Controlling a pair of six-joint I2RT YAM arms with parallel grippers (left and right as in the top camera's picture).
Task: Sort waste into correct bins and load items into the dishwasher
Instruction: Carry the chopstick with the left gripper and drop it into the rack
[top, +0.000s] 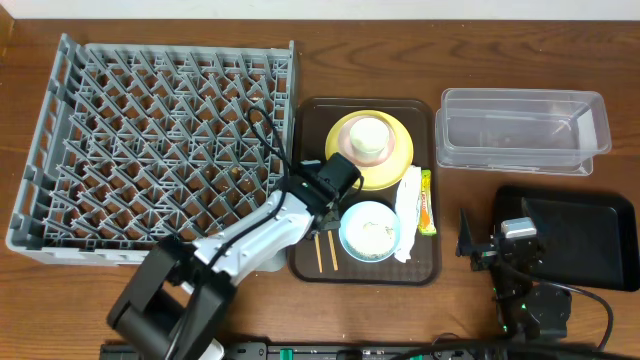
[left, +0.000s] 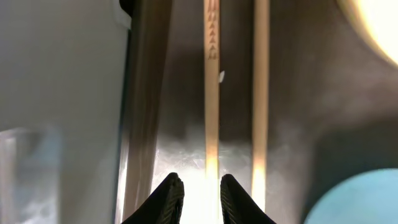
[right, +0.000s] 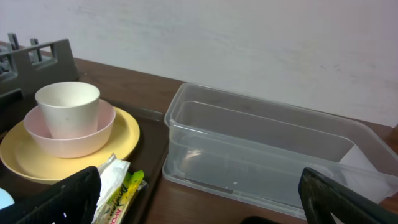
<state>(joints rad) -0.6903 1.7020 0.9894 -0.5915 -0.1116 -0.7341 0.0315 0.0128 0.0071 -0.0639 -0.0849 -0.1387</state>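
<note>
Black fingertips (left: 171, 199) of the left hand (left: 200, 200) filled the bottom of its wrist view. They were parted only narrowly, and the near end of one of the two chopsticks (left: 211, 93) ran into the gap between them (contact could not be made out). Both sticks lay side by side on the brown tray (left: 311, 93), beside the light blue bowl (left: 360, 199).

From overhead, that hand hung over the middle of the tray's left side, just right of the grey dish rack (top: 150, 130). The yellow plate (top: 400, 172) carried the pink bowl (top: 350, 152), with the white cup (top: 368, 135) inside it. White scraps (top: 372, 235) lay in the blue bowl. The paper wrapper (top: 408, 205) and packet (top: 426, 205) lay along the tray's right side. The clear tub (top: 520, 95) and black tray (top: 590, 250) sat apart on the tabletop (top: 380, 60).

At the right wrist, the right hand (right: 208, 196) stood spread wide, holding nothing, facing the tub.
</note>
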